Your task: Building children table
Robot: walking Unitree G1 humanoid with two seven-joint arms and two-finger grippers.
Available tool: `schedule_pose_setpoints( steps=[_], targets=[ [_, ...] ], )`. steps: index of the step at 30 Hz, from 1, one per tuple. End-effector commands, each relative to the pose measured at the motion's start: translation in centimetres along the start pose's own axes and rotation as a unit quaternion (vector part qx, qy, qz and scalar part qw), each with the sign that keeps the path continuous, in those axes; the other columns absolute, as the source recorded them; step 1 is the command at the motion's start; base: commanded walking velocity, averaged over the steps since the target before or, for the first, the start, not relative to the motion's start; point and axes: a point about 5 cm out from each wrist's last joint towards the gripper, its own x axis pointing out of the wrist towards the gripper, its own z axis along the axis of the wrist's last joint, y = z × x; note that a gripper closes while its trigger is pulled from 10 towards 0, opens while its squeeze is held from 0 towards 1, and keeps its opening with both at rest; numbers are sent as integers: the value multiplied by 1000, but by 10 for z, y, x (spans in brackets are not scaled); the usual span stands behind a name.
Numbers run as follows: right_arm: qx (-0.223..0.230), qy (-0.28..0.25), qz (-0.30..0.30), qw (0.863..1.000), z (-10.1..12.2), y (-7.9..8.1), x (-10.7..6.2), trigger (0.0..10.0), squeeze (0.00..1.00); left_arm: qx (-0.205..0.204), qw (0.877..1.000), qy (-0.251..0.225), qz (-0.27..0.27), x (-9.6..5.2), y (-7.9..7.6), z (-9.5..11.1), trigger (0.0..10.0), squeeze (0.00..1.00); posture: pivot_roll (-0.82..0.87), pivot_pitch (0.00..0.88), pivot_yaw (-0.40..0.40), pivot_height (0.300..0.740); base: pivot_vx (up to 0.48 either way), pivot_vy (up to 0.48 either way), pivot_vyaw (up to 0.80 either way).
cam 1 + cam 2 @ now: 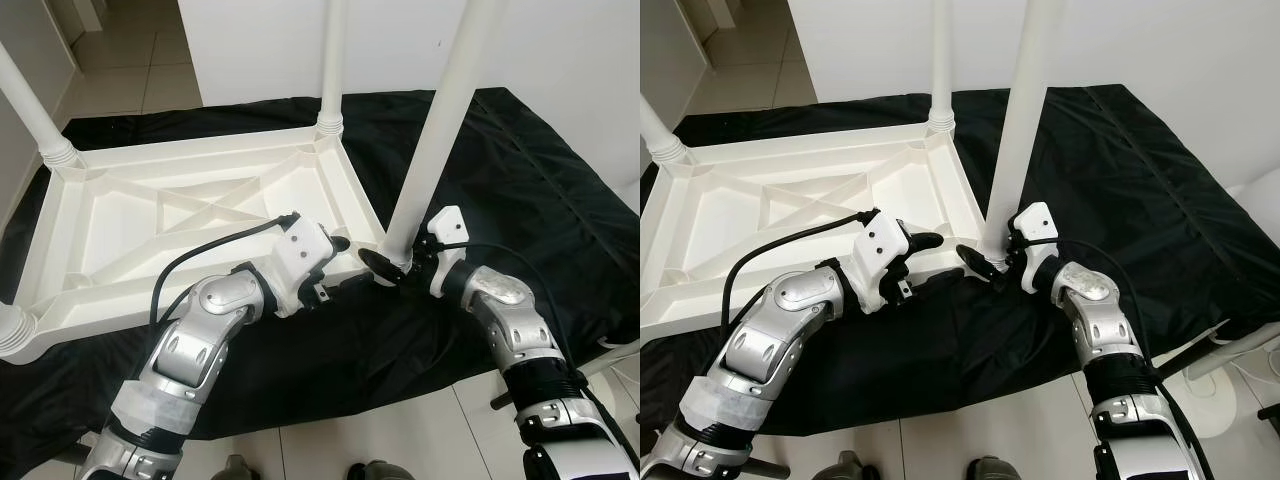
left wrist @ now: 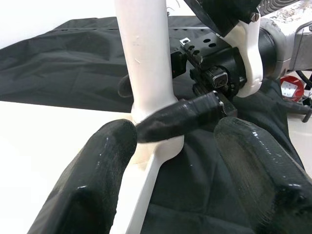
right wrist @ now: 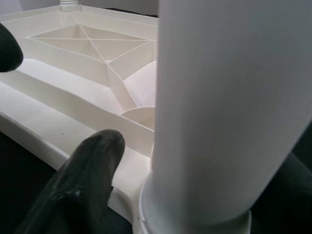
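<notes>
While the table top (image 1: 190, 215) lies upside down on the black cloth (image 1: 520, 180), ribs showing, these lines set out where the job stands.

Step in hand: seating the leg (image 1: 432, 150) at the corner nearest the robot's right; it stands upright in its socket, and by my reading it is being pressed or turned home, not yet let go
Right gripper (image 1: 385, 268): at the foot of that leg, one black finger lying across the collar where leg meets top; the other finger is hidden behind the leg, so the grip looks like a clasp round the leg base, though whether it truly pinches I cannot tell for sure
Left gripper (image 1: 335, 262): fingers spread apart with nothing between them, hovering at the table edge just beside the same corner; seemingly steadying or waiting
Next move: likely a check that the leg sits straight and fully down, then easing the right gripper off without tilting it; the left can brace the top meanwhile
Legs counted: four upright, one at each corner
Table tops: one
Cloths: one, spread over a raised work table
Grippers at work: two
</notes>
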Motion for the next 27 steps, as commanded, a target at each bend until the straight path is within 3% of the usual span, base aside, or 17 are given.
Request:
schedule_pose_setpoints(
  steps=[1,10,11,14,17,18,22,27],
  targets=[
    [5,6,16,1000,-6,5,2,0,0,6,1000,4,13,2,2,0,10000,0,-75,33,25,740,0,0,0],
    [23,-12,-3,1000,-7,4,0,0,0,5,1000,1,10,4,1,0,10000,0,-83,34,29,740,0,0,0],
    [31,-16,-14,999,-7,4,-1,10000,0,5,1000,1,9,4,1,0,10000,0,-91,44,31,740,0,0,0],
    [42,-18,-23,999,-8,4,-2,10000,0,5,1000,1,8,4,1,0,10000,0,-91,47,30,740,0,0,0],
    [58,-13,-60,996,-9,7,-2,10000,0,4,1000,1,9,4,1,0,10000,0,-89,50,29,740,0,0,0],
    [63,0,-100,993,-11,11,0,10000,0,3,1000,1,10,3,1,0,10000,0,-91,51,24,740,0,0,0],
    [69,4,-134,989,-13,14,3,10000,0,3,1000,2,11,3,1,-1,10000,0,-93,52,22,740,0,0,0],
    [116,13,-252,961,-11,27,9,10000,0,2,1000,3,11,3,0,-2,10000,0,-88,53,16,740,0,0,0]
  ],
)
